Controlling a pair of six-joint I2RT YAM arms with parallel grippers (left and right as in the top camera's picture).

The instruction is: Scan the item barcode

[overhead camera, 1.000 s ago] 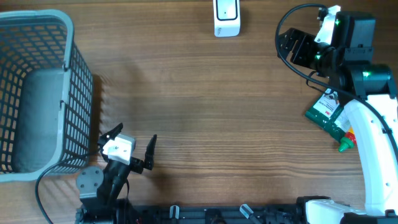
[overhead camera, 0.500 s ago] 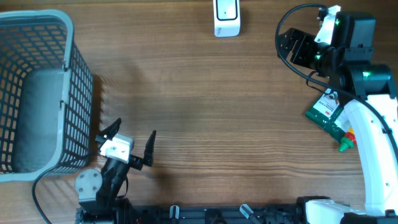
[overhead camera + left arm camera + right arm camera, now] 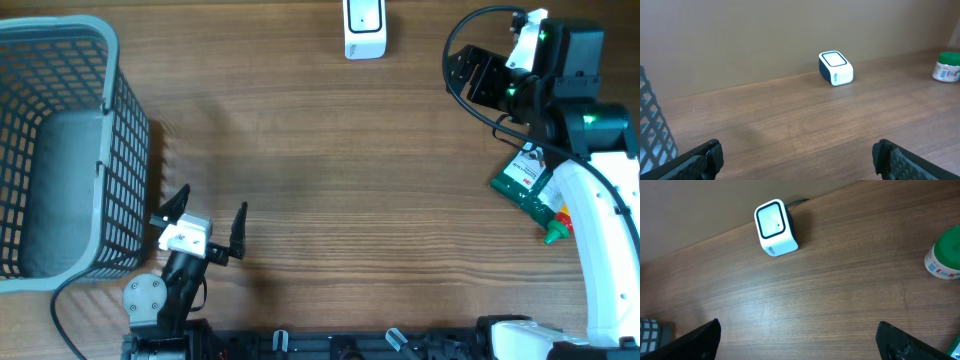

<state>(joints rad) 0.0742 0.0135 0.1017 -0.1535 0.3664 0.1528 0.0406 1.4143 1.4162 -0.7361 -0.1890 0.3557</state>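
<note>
- Tools apart, empty: left tool [image 3: 212,204], right tool [image 3: 468,78].
- Ungrasped, the packet [image 3: 526,183] lies on the counter [image 3: 330,180], well apart from the scanner [image 3: 364,28].
- Nothing looks done; grasp and scan remain.

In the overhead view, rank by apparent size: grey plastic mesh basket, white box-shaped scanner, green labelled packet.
1. Grey plastic mesh basket, clearly largest.
2. Green labelled packet and white box-shaped scanner: unranked; the right arm covers part of the packet, the frame edge crops the scanner.

A green pouch [image 3: 520,185] lies flat, well right of the white scanner [image 3: 363,28].
</note>
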